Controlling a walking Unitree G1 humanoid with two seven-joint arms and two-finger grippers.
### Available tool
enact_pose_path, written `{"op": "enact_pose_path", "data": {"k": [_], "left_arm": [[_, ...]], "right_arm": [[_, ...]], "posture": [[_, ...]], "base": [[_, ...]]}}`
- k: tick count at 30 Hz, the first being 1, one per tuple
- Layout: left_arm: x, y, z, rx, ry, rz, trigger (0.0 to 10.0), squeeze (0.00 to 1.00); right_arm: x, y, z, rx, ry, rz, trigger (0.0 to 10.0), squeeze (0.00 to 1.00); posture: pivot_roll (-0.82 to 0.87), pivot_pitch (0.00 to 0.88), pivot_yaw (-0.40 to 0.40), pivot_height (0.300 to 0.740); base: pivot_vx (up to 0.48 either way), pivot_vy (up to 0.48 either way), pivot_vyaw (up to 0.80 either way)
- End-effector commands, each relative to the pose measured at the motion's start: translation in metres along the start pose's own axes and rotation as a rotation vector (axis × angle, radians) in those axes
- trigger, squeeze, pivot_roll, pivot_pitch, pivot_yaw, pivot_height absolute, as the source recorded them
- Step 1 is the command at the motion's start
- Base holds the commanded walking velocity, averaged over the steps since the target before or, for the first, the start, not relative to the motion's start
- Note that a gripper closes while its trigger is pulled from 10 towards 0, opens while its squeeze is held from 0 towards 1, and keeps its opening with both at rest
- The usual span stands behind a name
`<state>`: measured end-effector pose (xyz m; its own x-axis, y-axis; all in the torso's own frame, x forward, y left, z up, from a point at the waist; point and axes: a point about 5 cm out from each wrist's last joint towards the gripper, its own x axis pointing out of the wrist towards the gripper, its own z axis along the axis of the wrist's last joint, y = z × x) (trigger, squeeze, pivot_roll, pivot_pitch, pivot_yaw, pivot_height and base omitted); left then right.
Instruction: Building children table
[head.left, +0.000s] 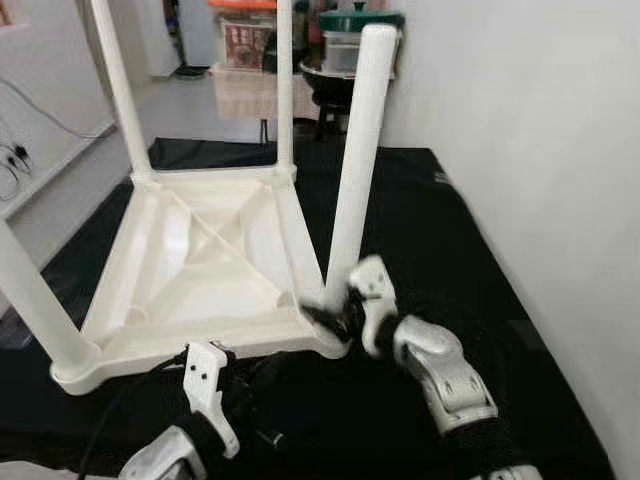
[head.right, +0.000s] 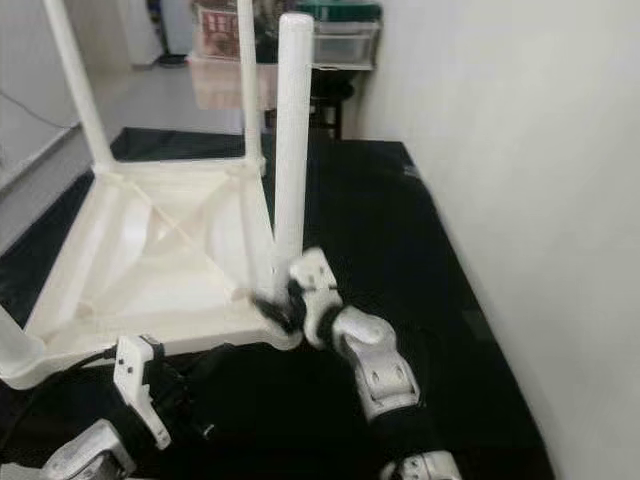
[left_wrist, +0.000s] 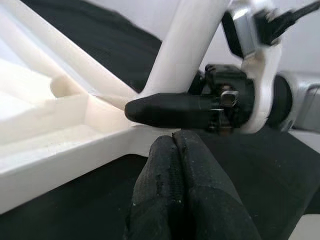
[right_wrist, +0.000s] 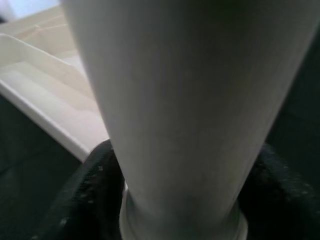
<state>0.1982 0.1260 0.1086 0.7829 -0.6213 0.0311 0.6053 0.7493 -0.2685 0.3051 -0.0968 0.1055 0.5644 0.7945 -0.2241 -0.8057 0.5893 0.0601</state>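
Note:
A white children's table (head.left: 200, 270) lies upside down on a black mat (head.left: 450, 230). Three legs stand in its corners: far left (head.left: 122, 85), far right (head.left: 285, 85), near left (head.left: 35, 300). The fourth leg (head.left: 355, 160) rises at the near right corner, tilted slightly. My right gripper (head.left: 335, 315) is shut on this leg's base; in the right wrist view the leg (right_wrist: 185, 110) sits between the black fingers (right_wrist: 85, 200). My left gripper (left_wrist: 173, 142) is shut and holds nothing, low at the table's front edge, just below a right finger (left_wrist: 170, 110).
A white wall (head.left: 540, 150) runs close along the mat's right side. Storage boxes and a lidded pot (head.left: 350, 40) stand behind the mat. Cables (head.left: 15, 160) hang at the far left. Open mat lies to the right of the table.

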Motion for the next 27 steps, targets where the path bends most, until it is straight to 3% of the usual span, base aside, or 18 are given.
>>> {"op": "enact_pose_path", "data": {"k": [1,2,3,4,5,9,10,14,15,21,25,27], "left_arm": [[0.001,-0.001,-0.001,-0.003,0.008,0.001,10.0,0.00],[0.001,-0.001,-0.001,-0.003,0.008,0.001,10.0,0.00],[0.002,-0.001,-0.002,-0.003,0.009,0.001,10.0,0.00],[0.002,-0.001,-0.002,-0.003,0.009,0.001,10.0,0.00],[0.002,-0.002,-0.002,-0.004,0.009,0.001,10.0,0.00],[0.002,-0.002,-0.002,-0.004,0.009,0.001,10.0,0.00],[0.002,-0.003,-0.003,-0.003,0.010,0.003,10.0,0.00],[0.002,-0.004,-0.004,-0.003,0.011,0.005,10.0,0.00],[0.001,-0.004,-0.004,-0.003,0.012,0.006,10.0,0.00],[0.001,-0.006,-0.004,-0.003,0.013,0.006,10.0,0.00],[0.000,-0.009,-0.004,-0.006,0.011,0.004,10.0,0.00],[0.000,-0.009,-0.004,-0.006,0.011,0.004,10.0,0.00]], "right_arm": [[0.004,0.008,0.029,-0.091,-0.092,0.186,10.0,1.00],[0.004,0.008,0.029,-0.091,-0.092,0.186,10.0,1.00],[0.002,0.005,0.036,-0.100,-0.108,0.282,10.0,0.24],[0.002,0.005,0.036,-0.100,-0.108,0.282,10.0,0.24],[-0.001,-0.002,0.043,-0.095,-0.106,0.402,10.0,0.00],[0.000,-0.013,0.048,-0.091,-0.085,0.464,10.0,0.00],[0.005,-0.027,0.056,-0.088,-0.065,0.476,10.0,0.00],[0.007,-0.031,0.063,-0.076,-0.058,0.505,10.0,0.00],[0.007,-0.034,0.067,-0.052,-0.062,0.516,0.0,0.00],[0.003,-0.041,0.072,-0.012,-0.071,0.520,0.0,0.00],[-0.018,-0.046,0.048,-0.034,-0.046,0.477,0.0,0.00],[-0.018,-0.046,0.048,-0.034,-0.046,0.477,0.0,0.00]], "posture": [[0.05,0.031,-0.089,0.740],[0.05,0.031,-0.089,0.740],[0.06,0.028,-0.094,0.740],[0.06,0.028,-0.094,0.740],[0.08,0.025,-0.100,0.740],[0.09,0.023,-0.106,0.740],[0.10,0.021,-0.112,0.740],[0.11,0.020,-0.114,0.740],[0.11,0.020,-0.113,0.740],[0.11,0.025,-0.115,0.740],[0.10,0.043,-0.107,0.740],[0.10,0.043,-0.107,0.740]], "base": [[0.000,0.000,0.00],[0.000,0.000,0.00],[0.000,0.000,0.00],[0.000,0.000,0.00],[0.000,0.000,0.00],[0.000,0.000,0.00],[0.000,0.000,0.00],[0.000,0.000,0.00],[0.000,0.000,0.00],[0.000,0.000,0.00],[0.000,0.000,0.00],[0.000,0.000,0.00]]}}
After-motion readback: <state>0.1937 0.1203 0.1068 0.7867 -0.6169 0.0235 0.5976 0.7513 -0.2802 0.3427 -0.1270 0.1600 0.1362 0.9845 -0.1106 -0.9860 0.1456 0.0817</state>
